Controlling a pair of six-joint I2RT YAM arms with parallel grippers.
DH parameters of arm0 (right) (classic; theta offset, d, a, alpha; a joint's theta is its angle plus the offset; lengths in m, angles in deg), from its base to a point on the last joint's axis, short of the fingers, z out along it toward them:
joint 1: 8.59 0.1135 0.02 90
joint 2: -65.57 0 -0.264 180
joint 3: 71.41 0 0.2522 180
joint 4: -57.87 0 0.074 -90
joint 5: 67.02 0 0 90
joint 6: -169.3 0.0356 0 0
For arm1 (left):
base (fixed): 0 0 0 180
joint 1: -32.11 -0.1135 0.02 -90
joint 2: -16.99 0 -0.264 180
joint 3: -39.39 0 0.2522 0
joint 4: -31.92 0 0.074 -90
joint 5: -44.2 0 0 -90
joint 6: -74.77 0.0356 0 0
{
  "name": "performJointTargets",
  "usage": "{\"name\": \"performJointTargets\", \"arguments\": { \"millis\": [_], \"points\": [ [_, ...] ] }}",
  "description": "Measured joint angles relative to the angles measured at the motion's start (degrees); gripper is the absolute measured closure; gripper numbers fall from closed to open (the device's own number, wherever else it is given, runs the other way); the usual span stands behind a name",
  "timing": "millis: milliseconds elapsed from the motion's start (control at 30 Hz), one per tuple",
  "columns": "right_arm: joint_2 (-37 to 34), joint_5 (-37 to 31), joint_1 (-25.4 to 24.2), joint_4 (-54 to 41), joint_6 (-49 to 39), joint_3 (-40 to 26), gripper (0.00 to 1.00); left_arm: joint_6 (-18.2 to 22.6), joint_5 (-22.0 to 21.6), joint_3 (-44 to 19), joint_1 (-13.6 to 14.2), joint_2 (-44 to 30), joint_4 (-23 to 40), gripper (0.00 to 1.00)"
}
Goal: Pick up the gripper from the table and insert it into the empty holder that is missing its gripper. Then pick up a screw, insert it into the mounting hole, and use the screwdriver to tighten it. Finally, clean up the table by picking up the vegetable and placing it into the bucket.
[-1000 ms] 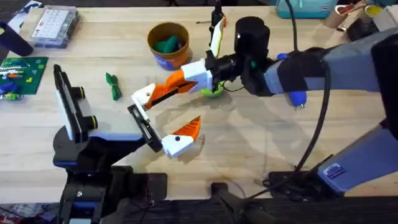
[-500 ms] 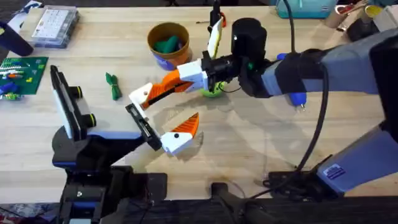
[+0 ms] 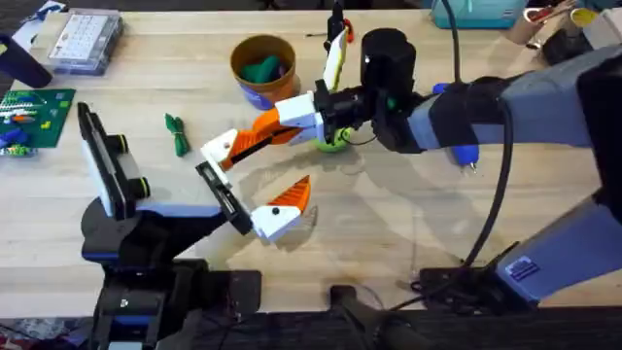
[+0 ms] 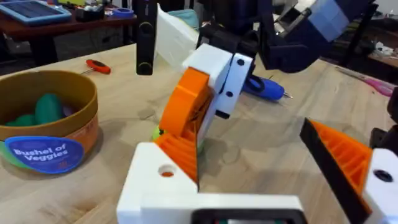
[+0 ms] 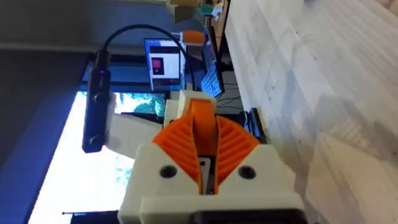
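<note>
From the overhead view, my left gripper (image 3: 282, 167) stands wide. Its two white-and-orange fingers sit at opposite ends of the holder (image 3: 220, 197), the black bar whose long axis runs crosswise in front of my left wrist. I take the finger at the bar's far end (image 3: 229, 147) to be the piece the task wants seated, and it lies at that end now, though I cannot tell if it is fully home. My right gripper (image 3: 277, 128) reaches in from the other side with its fingers drawn together, tips touching that finger's orange ribs, so my right arm is the nearer one to it. The vegetable (image 3: 176, 134) lies just beyond that same finger, on the side away from my right gripper, and my left arm is closer to it. The bucket (image 3: 262, 68) stands beside my right gripper's fingers.

In the left wrist view, my own fingers frame the scene far apart, and my right gripper (image 4: 186, 134) comes down between them onto the ribbed pad of the white finger, which has a hole in it. The bucket (image 4: 46, 146) reads "Bushel of Veggies" on a blue label. The screwdriver (image 4: 96, 64) lies well beyond it, and a blue pen-shaped tool (image 4: 266, 88) sits behind my right gripper.

In the right wrist view, my orange pads (image 5: 227, 146) are closed to a slit. I cannot tell whether anything is pinched between them. The writing on a screen (image 5: 163, 62) behind is too small to read.
</note>
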Motion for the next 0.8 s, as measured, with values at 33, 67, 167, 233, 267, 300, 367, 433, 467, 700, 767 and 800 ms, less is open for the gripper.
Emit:
{"name": "performJointTargets", "arguments": {
  "millis": [33, 67, 167, 233, 267, 300, 367, 433, 467, 700, 767, 800],
  "points": [
    [0.0, 0.0, 0.0, 0.02, 0.0, 0.0, 0.897, 0.0, 0.0, 0.0, 0.0, 0.0, 0.0, 0.008],
    [0.0, -0.02, 0.04, 0.0, 0.0, 0.0, 0.892, 0.0, 0.0, 0.0, 0.0, 0.0, 0.0, 0.008],
    [0.0, -0.15, 0.17, -0.04, 0.0, 0.0, 0.844, 0.0, 0.06, 0.0, 0.0, 0.0, -0.02, 0.008],
    [0.0, -0.15, 0.32, -0.11, 0.0, 0.0, 0.819, 0.02, 0.09, 0.0, 0.0, 0.0, -0.02, 0.008],
    [0.0, -0.15, 0.37, -0.13, 0.0, 0.0, 0.803, 0.04, 0.17, 0.0, 0.0, 0.0, -0.02, 0.008],
    [0.0, -0.17, 0.43, -0.19, 0.0, 0.0, 0.793, 0.09, 0.3, 0.0, 0.0, 0.0, -0.02, 0.008],
    [0.0, -0.15, 0.65, -0.41, -0.02, 0.0, 0.744, 0.22, 0.46, 0.0, 0.04, 0.0, -0.02, 0.008],
    [0.0, -0.15, 0.8, -0.7, 0.01, 0.0, 0.671, 0.4, 0.71, 0.0, 0.06, 0.0, -0.02, 0.008],
    [0.0, -0.17, 0.93, -0.89, -0.04, 0.0, 0.624, 0.52, 1.07, 0.0, 0.07, 0.02, -0.02, 0.008],
    [0.0, -0.37, 1.51, -1.14, -0.15, 0.0, 0.357, 1.13, 1.55, 0.0, 0.33, 0.02, 0.02, 0.008],
    [0.0, -0.37, 1.49, -1.16, -0.15, 0.02, 0.309, 1.18, 1.55, 0.0, 0.33, 0.02, 0.02, 0.008],
    [0.0, -0.37, 1.49, -1.14, -0.17, 0.02, 0.29, 1.26, 1.55, 0.0, 0.33, 0.02, 0.04, 0.008]
  ]
}}
